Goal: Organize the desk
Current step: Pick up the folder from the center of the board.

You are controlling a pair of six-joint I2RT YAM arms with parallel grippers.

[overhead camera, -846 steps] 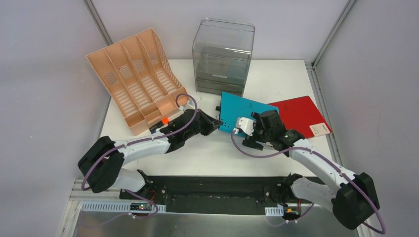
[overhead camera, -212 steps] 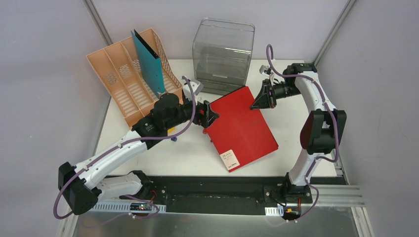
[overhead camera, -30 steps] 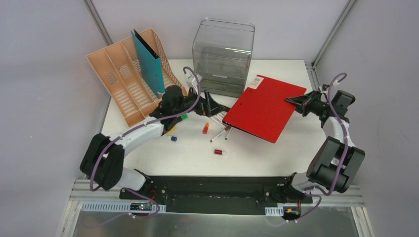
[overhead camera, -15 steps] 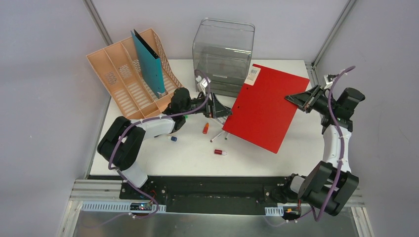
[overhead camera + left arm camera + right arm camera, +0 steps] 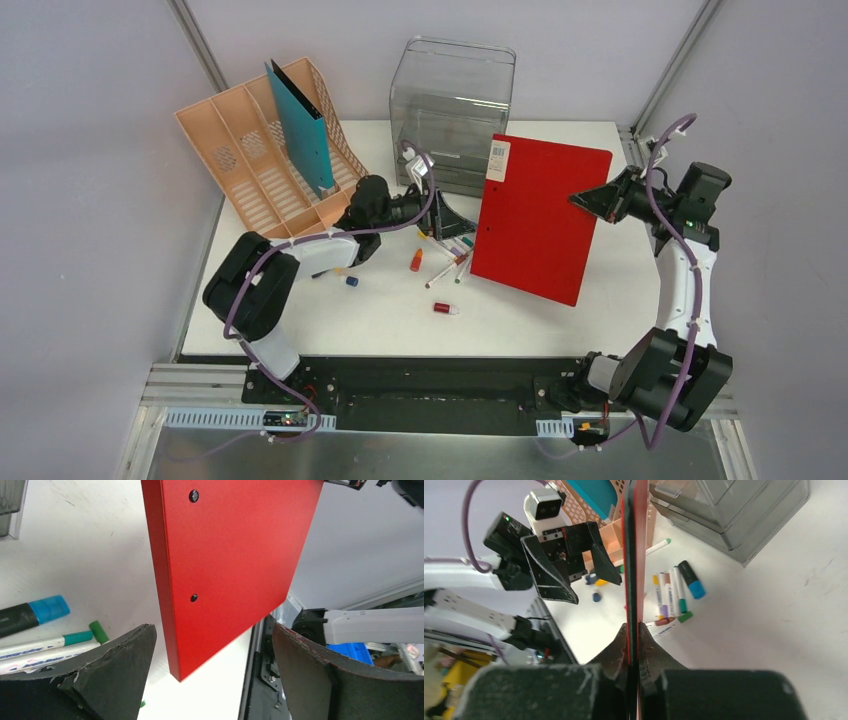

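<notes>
Two grippers: right gripper (image 5: 590, 200) pinches the red folder (image 5: 540, 220), tilted nearly upright; left gripper (image 5: 452, 222) gapes wide around its lower corner, not touching.
Surface: white desk (image 5: 330, 320) beneath everything, loose markers (image 5: 445, 268) scattered.
Room: grey walls (image 5: 90, 150) close around.
Desk axis: lengthwise left-right along the black front rail (image 5: 420, 385).

folders: two; red folder (image 5: 535, 225); teal folder (image 5: 303, 125)
rack (image 5: 250, 170): one
drawer box (image 5: 452, 100): one
highlighter (image 5: 689, 580): one; blue cap
thin markers (image 5: 666, 600): at least four; exact count unclear
small loose bits: three; orange piece (image 5: 416, 261); blue piece (image 5: 352, 281); red piece (image 5: 445, 309)
grippers: two; left gripper (image 5: 450, 222); right gripper (image 5: 585, 200)
desk (image 5: 400, 325): one
</notes>
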